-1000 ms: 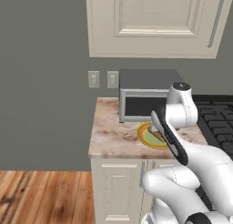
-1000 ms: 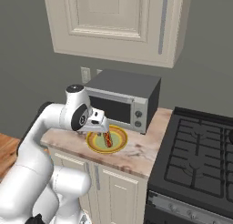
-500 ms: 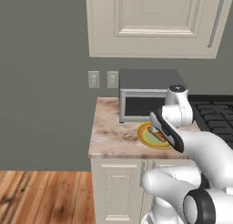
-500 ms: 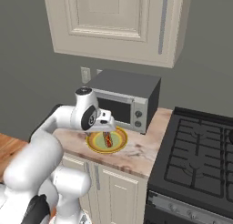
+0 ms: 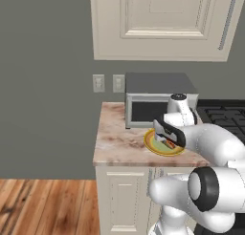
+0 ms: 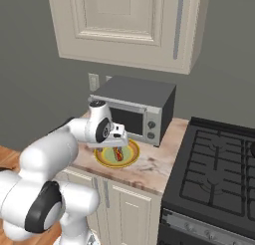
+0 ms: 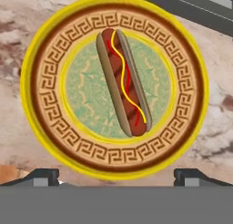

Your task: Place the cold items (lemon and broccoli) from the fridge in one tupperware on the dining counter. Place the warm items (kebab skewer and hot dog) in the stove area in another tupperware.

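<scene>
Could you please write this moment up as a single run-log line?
stage: reaching for hot dog | pincer: open, above it, holding nothing | hot dog: on yellow-rimmed plate, in front of microwave | surface: marble counter

My arm point(image 5: 210, 148) is glossy white all over, built of fat rounded segments like swollen sausages. There's a dark, near-black ring at one big joint, low in the left base view, and another dark disc on my lower link in the right base view. My wrist is capped by a small white dome with a grey top. The hand is a white bar, and my two finger tips point(image 7: 42, 176) are small, dark grey, blocky.
</scene>
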